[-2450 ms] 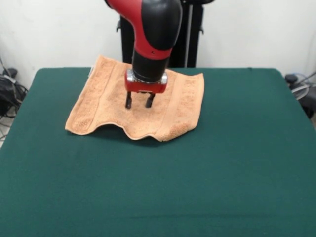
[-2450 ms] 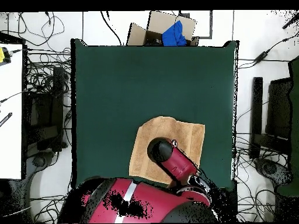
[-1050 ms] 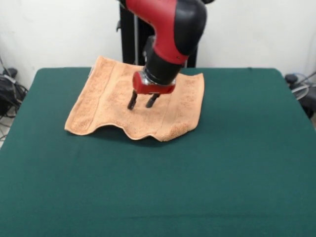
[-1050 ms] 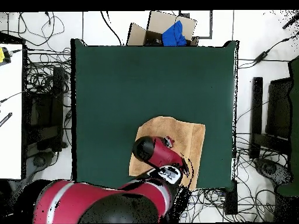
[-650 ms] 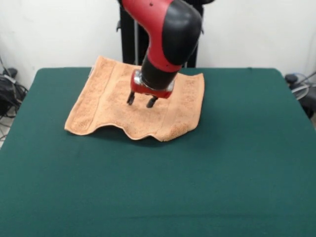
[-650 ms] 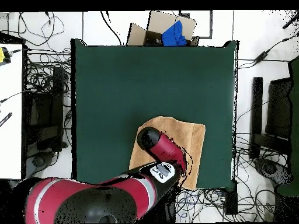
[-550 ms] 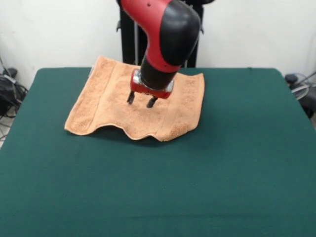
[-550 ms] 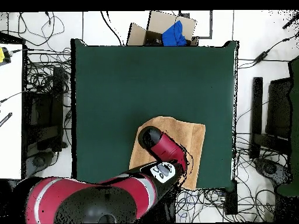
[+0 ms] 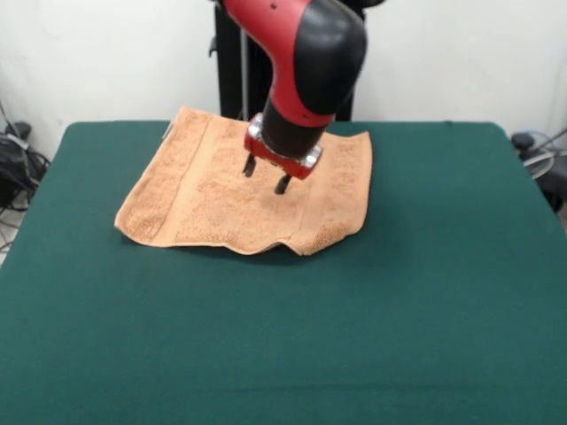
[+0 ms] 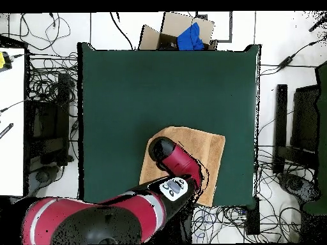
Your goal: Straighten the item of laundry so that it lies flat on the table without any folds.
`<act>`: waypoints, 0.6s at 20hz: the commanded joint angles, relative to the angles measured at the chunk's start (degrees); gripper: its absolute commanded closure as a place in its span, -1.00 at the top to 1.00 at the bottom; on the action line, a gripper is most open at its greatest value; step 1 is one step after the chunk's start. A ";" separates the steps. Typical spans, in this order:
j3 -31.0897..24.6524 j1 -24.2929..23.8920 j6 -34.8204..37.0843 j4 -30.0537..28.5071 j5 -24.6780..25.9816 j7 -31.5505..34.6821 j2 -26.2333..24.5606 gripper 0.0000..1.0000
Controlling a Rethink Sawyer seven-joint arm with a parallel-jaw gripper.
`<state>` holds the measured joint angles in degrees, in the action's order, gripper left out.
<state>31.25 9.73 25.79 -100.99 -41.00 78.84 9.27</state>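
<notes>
Towel [image 9: 213, 199] lying spread on the green bench [image 9: 283, 336], directly beneath the end effector [image 9: 266, 175] and reaching out to both sides of it. End effector hovering just over the towel's middle, its two dark fingers [image 9: 249, 166] standing narrowly apart, gripping nothing. Towel's edge nearest the camera is rippling, lifting slightly. Overhead, the arm [image 10: 175, 163] is covering much of the towel [image 10: 207, 150].

I count one orange towel [image 9: 221, 199] on one green table [image 9: 283, 336], one red and black arm [image 9: 306, 62] with one gripper [image 9: 266, 175], and one cardboard box [image 10: 175, 30] past the far edge.
</notes>
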 commanded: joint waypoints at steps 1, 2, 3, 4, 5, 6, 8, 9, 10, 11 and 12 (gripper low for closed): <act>-10.84 3.18 8.45 5.09 -1.22 19.46 2.96 1.00; -10.88 3.35 7.98 3.87 -1.11 19.42 4.09 1.00; -11.01 3.37 7.55 3.19 -0.95 19.38 4.65 1.00; -11.29 3.49 5.98 1.78 -0.83 18.80 5.69 1.00; -11.42 3.57 4.80 0.99 -0.65 18.43 6.25 1.00; -11.70 3.62 3.18 -0.35 -0.54 17.81 7.18 1.00; -12.16 3.71 0.31 -3.37 -0.42 16.79 9.18 1.00; -12.64 3.51 -0.66 -4.62 -0.52 16.37 10.02 1.00; -12.73 3.47 -1.72 -6.11 -0.36 15.97 11.14 1.00; -12.83 3.54 -2.56 -7.06 -0.25 15.91 11.91 1.00; -12.84 3.70 -2.85 -8.03 -0.34 16.12 12.84 1.00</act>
<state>27.84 12.67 27.36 -102.78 -41.00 82.56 17.24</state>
